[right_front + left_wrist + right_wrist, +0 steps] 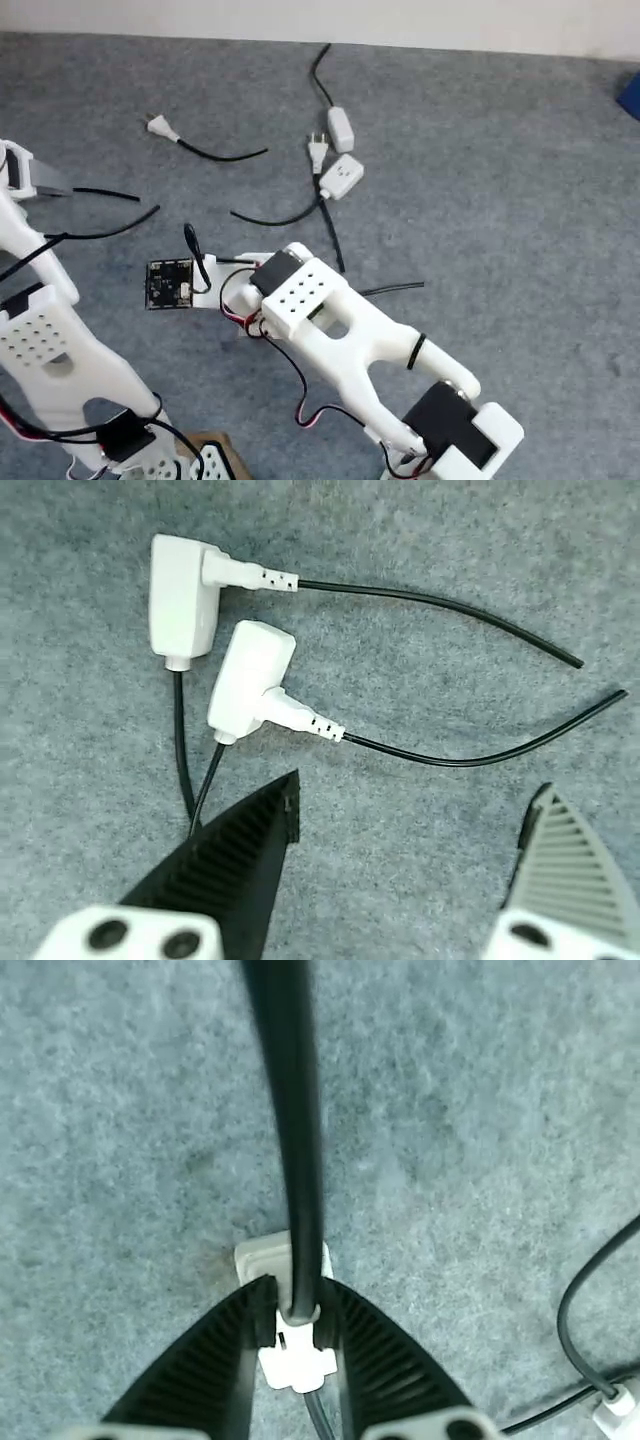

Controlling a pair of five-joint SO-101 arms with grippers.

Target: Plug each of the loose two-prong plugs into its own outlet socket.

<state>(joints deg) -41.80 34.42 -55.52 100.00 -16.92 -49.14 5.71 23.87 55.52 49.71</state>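
**Right arm seating a plug — two more waiting**

The right end effector [298,1295] is gripping a white plug [296,1365], its jaws closed hard against the plug's sides. The plug's black cord [290,1110] is running up between them toward the camera. Just beneath the plug a white corner [254,1257] is showing on the grey surface [480,1110]. I am reading it as an outlet socket, so the step in hand is looking like the insertion itself. The next move is calling for a straight push with the prongs lined up on the slots (a skewed push would likely just shove the socket along).

The left end effector [418,785] is hanging wide open and holding nothing, above a socket block [183,595] and a second socket block [250,670]. Each is carrying a plug's moulded neck at its side, so those pairs are appearing done.

In the high view a loose plug [158,126] is lying well apart from the rest. A second loose plug [318,152] is lying just beside a free socket [341,176].

The prongs and slots under the right arm are being hidden by jaws and cord, so whether they are engaging I cannot tell. How deep the left-hand pairs are sitting is also hard to make out.
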